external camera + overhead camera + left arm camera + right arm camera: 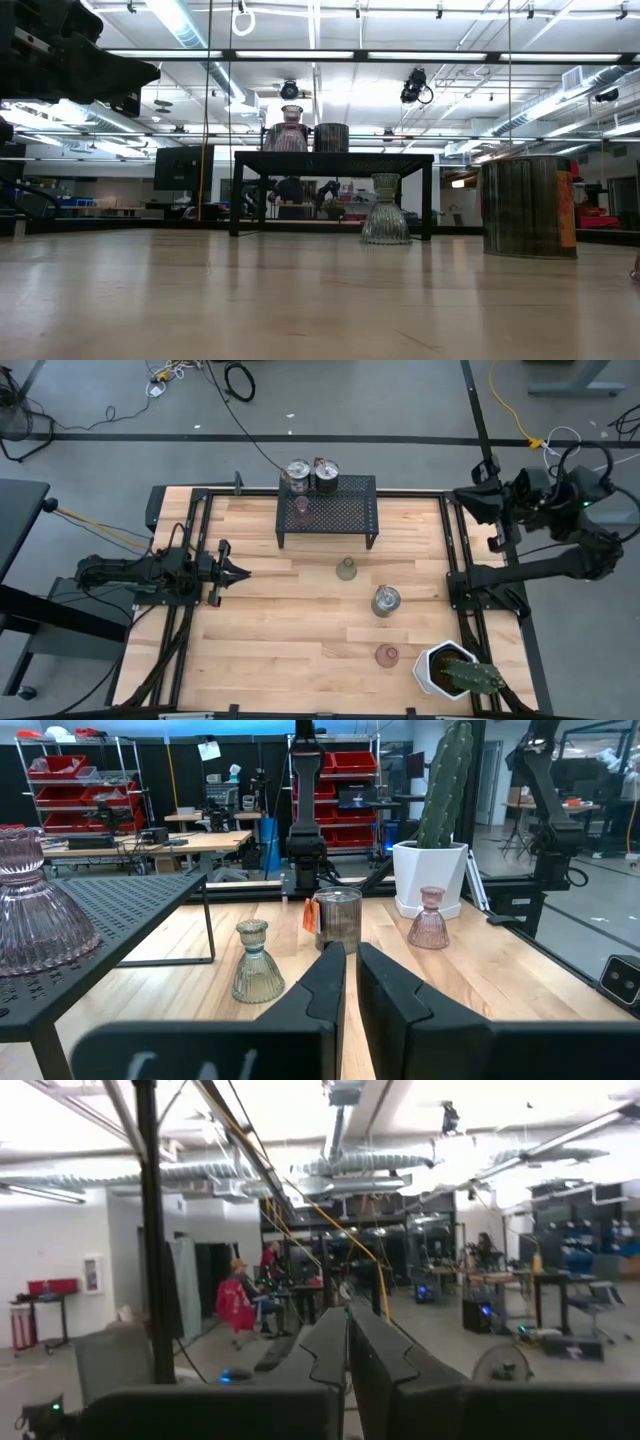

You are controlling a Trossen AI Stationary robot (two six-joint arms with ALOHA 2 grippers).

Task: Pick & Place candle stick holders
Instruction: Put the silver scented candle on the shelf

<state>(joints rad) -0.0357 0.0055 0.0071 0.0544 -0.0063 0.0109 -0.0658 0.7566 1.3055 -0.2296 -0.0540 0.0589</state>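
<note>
Two silvery candle stick holders stand at the far edge of the black mesh rack. A pink glass one also stands on the rack. On the table stand an olive-green holder, a silvery one and a pink one. My left gripper is shut and level at the table's left, pointing toward the olive-green holder and touching nothing. My right gripper is raised high over the table's right edge, shut and holding nothing.
A white hexagonal pot with a cactus stands at the near right corner, close to the pink holder. Black frame rails run along the table's left and right sides. Bare wood lies between my left gripper and the holders.
</note>
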